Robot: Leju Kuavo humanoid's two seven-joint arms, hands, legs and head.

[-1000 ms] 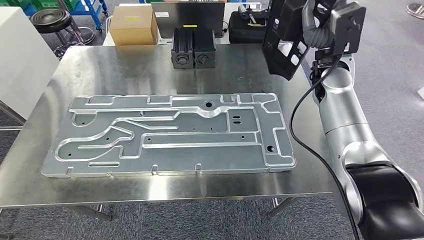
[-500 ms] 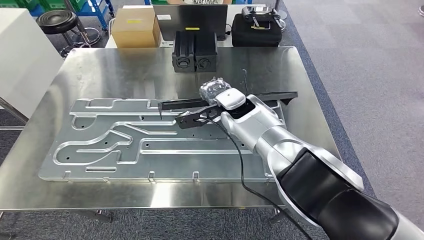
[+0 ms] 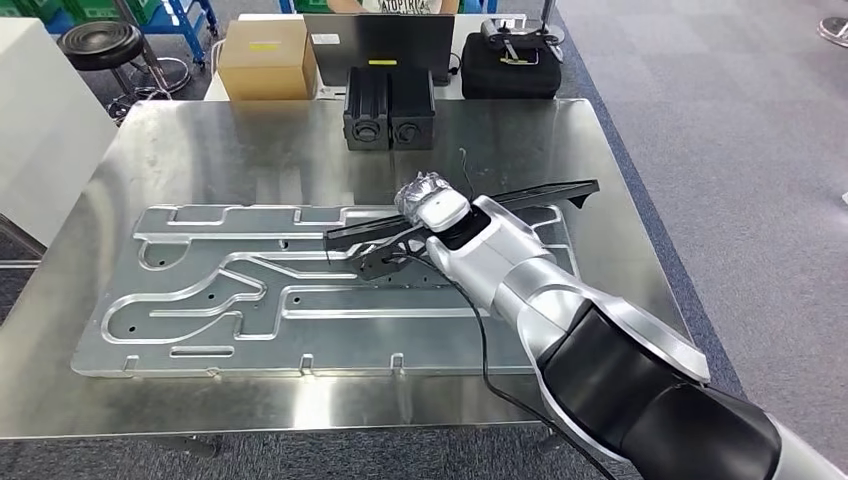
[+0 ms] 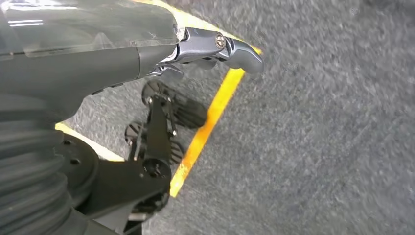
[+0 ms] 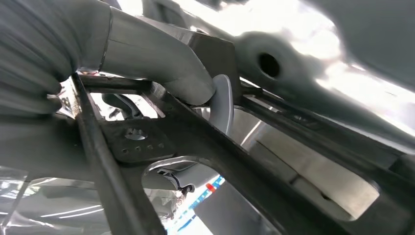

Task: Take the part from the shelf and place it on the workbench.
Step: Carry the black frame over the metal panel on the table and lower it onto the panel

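The part [image 3: 545, 194] is a long, flat black frame with cut-outs. My right hand [image 3: 410, 216] grips it near its middle and holds it steeply tilted, just above the big machined aluminium plate [image 3: 240, 290] on the workbench [image 3: 200, 140]. Whether the part touches the plate I cannot tell. In the right wrist view the thick grey thumb [image 5: 156, 58] presses on a bar of the black part [image 5: 205, 147], with the shiny plate [image 5: 313, 88] close behind. My left hand [image 4: 215, 44] hangs at my side over grey carpet, fingers apart and holding nothing.
Two black boxes [image 3: 388, 95] stand at the back of the bench. Behind them are a cardboard box [image 3: 265, 45], a dark screen [image 3: 380, 38] and a black case [image 3: 510, 62]. A stool [image 3: 100, 42] and a white cabinet [image 3: 40, 130] are at the left.
My right arm has swung down from high at the right, where it held the part upright, to the middle of the bench. The part is now steeply tilted over the plate. The view shifted slightly.
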